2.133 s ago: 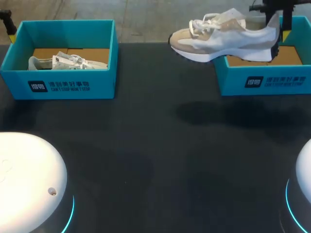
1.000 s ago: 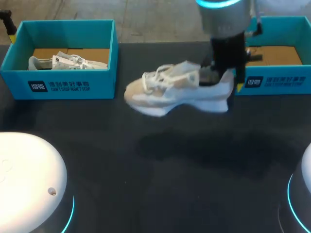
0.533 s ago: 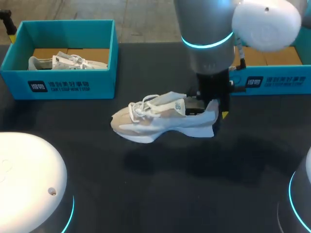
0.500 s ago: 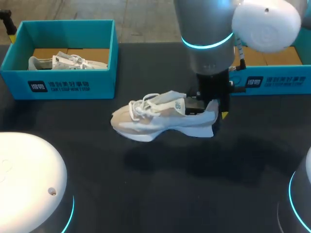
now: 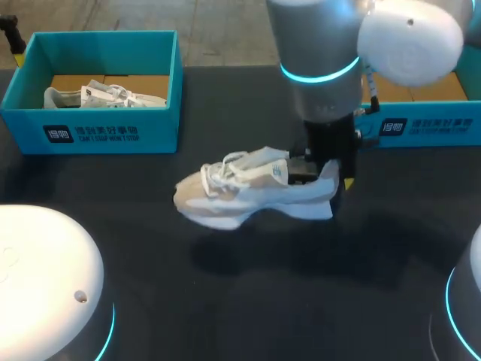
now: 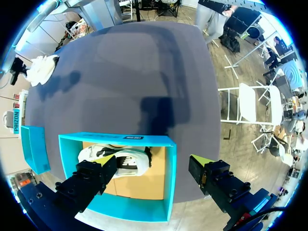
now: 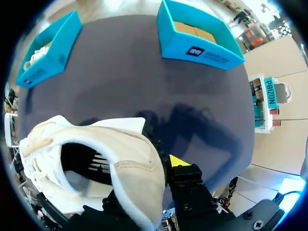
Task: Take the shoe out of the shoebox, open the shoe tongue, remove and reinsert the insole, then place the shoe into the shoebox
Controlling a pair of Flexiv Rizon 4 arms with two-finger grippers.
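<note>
A white and beige shoe [image 5: 252,189] hangs a little above the dark table's middle, toe pointing left, its shadow beneath it. My right gripper [image 5: 331,177] is shut on its heel collar, coming down from above. In the right wrist view the heel [image 7: 137,166] fills the space between the fingers, and one yellow fingertip [image 7: 179,161] shows beside it. The right shoebox [image 5: 432,124] stands at the back right, partly hidden by my right arm. My left gripper [image 6: 150,161] hangs open above the left shoebox [image 6: 120,192], where a second shoe [image 6: 115,160] lies.
The left teal shoebox [image 5: 90,124] stands at the back left with the other white shoe [image 5: 101,95] on its cardboard floor. My arms' white bases [image 5: 45,278] sit at the near corners. Dark tabletop [image 5: 248,301] lies in front of the held shoe.
My right arm carried the shoe from above the right shoebox down and left to the table's middle. In the last half second it barely shifted. The left gripper stayed still.
</note>
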